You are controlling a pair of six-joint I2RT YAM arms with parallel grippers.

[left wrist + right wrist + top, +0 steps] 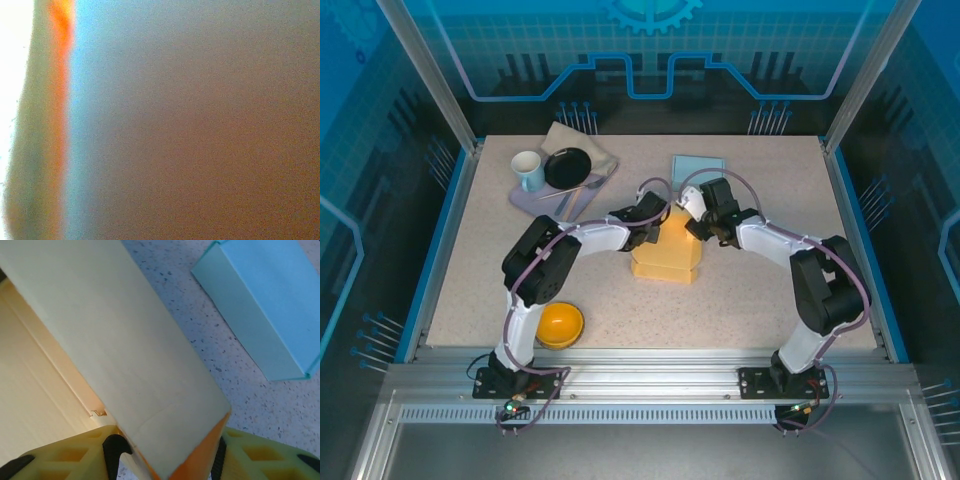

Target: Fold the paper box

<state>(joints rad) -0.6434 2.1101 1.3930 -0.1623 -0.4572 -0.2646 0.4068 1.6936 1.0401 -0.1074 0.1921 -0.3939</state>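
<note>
Standing mid-table between both arms, the paper box (665, 258) is judged partly folded: the right gripper (170, 452) is half open around a raised flap (125, 340), the left gripper (648, 212), closed on something, sits at its far-left edge, and final closure appears outstanding.

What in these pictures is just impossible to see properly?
- Left wrist view: blurred, too close to focus; what the left claw grips is untellable.
- Top view: both arms cover the upper flaps of the paper box.
- Right wrist view: the blue box runs off the frame's edge.
</note>
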